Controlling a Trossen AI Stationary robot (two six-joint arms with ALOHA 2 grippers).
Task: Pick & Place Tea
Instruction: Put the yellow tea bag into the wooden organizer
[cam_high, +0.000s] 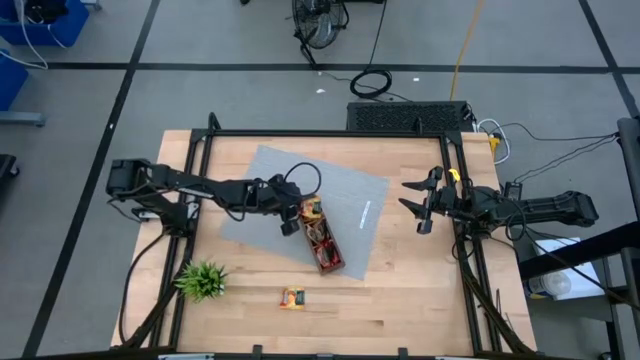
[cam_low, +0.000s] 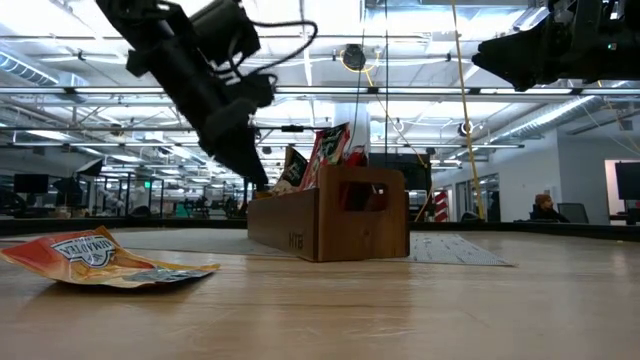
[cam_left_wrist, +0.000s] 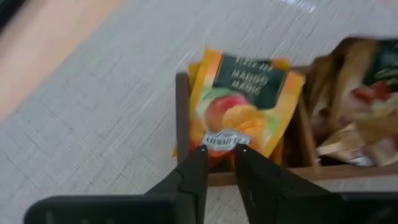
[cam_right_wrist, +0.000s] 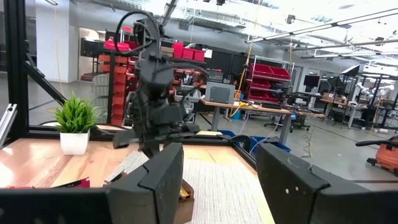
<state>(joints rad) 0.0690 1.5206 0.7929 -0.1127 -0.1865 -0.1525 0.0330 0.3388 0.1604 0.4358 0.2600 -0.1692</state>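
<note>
Tea sachet (cam_left_wrist: 239, 106) stands in tray's (cam_left_wrist: 181, 118) end compartment, left pincer (cam_left_wrist: 219, 155) slightly spread at its edge.

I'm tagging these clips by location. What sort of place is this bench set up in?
Most likely an industrial lab or workshop, not a home. Behind the wooden table stand shelving racks with red bins, workbenches and an open ceiling of strip lights and beams; cables trail over a marked grey floor.
</note>
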